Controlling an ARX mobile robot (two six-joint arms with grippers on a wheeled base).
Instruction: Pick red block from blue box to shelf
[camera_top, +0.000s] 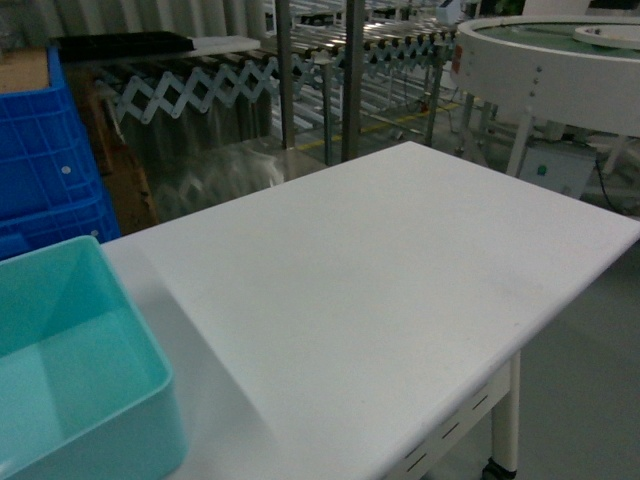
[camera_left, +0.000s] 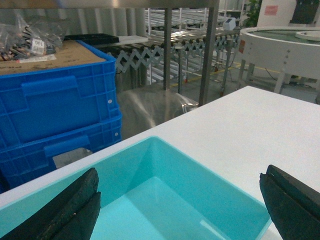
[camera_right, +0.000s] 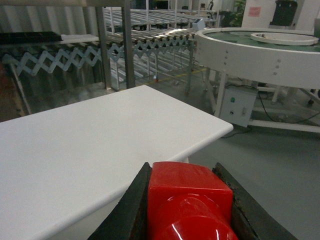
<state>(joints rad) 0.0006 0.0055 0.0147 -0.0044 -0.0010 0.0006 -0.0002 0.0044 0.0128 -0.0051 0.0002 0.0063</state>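
Two claws are at work here. The right claw pinches the red block between its dark fingers, above the edge of the white counter. The left claw is spread wide over the blue box, which sits at the counter's left corner. Steel posts of the shelf stand behind the counter, beside blue crates.

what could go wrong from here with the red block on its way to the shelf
1. The right claw grips the glossy red block between two pads only; it could slip out over the floor beyond the white table edge.
2. The shelf uprights stand close behind the table; the arm might clip one when reaching in.
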